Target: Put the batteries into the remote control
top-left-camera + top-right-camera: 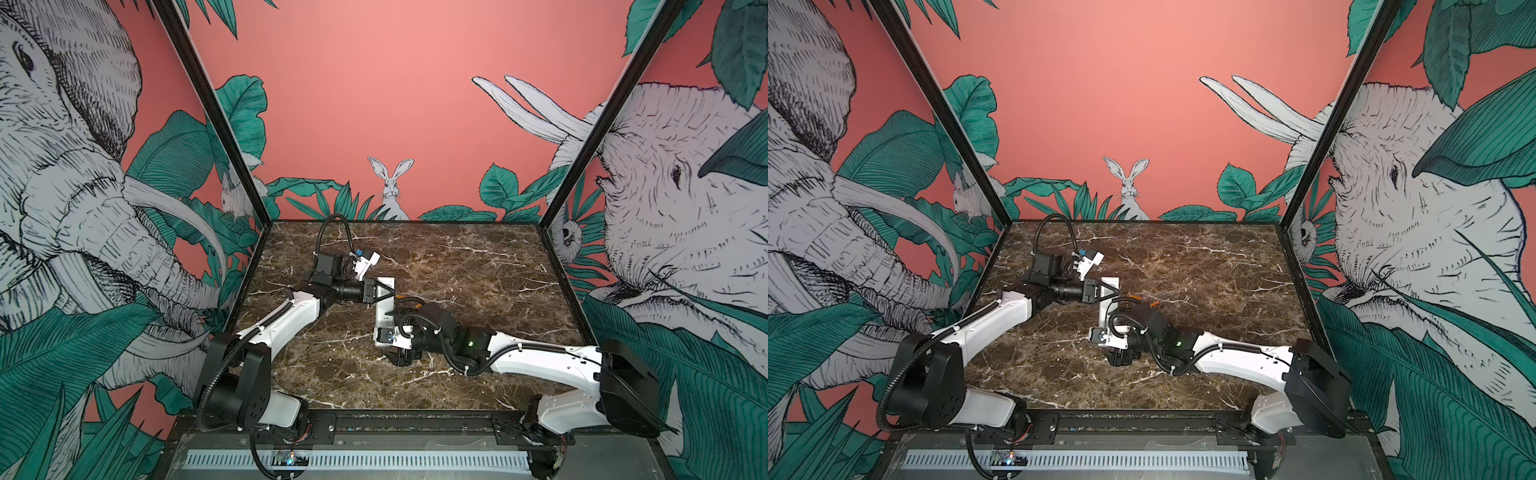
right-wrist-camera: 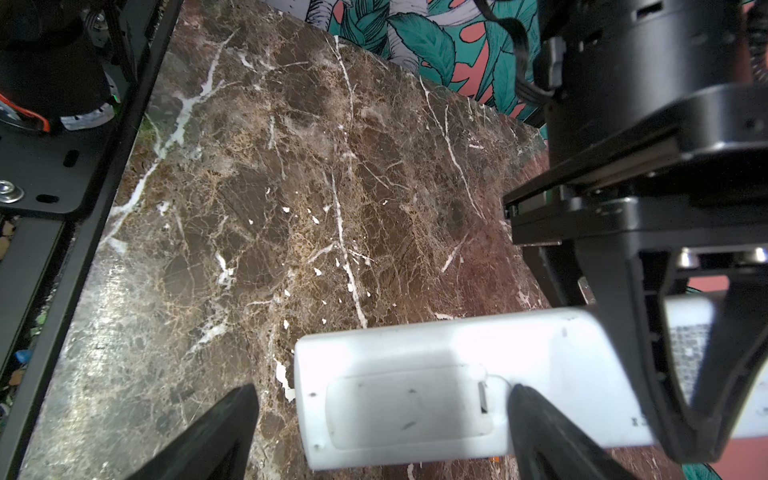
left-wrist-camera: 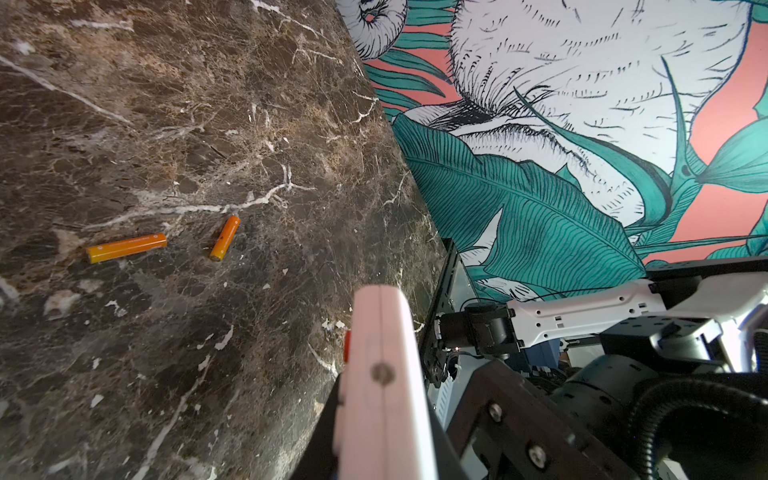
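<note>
Right wrist view: the remote control (image 2: 415, 399) is pinched in the left jaws, its plain back turned so the battery cover (image 2: 407, 409) (closed, it seems) sits between the spread right jaws, probably for prying. Both batteries (image 3: 126, 248) lie untouched on the desk (image 3: 166, 104), out beyond the left jaws.

Even light; glare bleaches the remote control (image 2: 415, 353); edges bow.

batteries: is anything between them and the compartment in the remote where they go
Yes. The battery cover on the back of the remote control looks closed over the compartment, so it stands in the way. Both batteries lie on the table, apart from the remote.
</note>
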You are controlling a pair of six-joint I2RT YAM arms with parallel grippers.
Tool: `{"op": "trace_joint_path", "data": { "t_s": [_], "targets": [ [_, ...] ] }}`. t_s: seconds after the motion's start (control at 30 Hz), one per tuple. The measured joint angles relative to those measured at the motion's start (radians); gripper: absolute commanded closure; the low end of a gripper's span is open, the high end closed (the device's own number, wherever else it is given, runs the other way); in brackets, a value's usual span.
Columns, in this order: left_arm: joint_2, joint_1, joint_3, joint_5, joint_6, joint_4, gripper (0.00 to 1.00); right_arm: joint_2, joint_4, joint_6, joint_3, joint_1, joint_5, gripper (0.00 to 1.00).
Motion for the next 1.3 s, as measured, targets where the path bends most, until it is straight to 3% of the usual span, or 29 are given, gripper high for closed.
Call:
{"op": "trace_joint_path", "data": {
  "t_s": [0.73, 1.3],
  "targets": [
    [0.005, 0.002, -0.006, -0.039, 0.024, -0.012, 1.00, 0.060, -0.051, -0.005, 0.054, -0.005, -0.023, 0.13],
    [0.005, 0.001, -0.006, -0.037, 0.047, -0.085, 1.00, 0.058, -0.094, -0.008, 0.071, -0.013, -0.058, 0.36]
  ]
}}
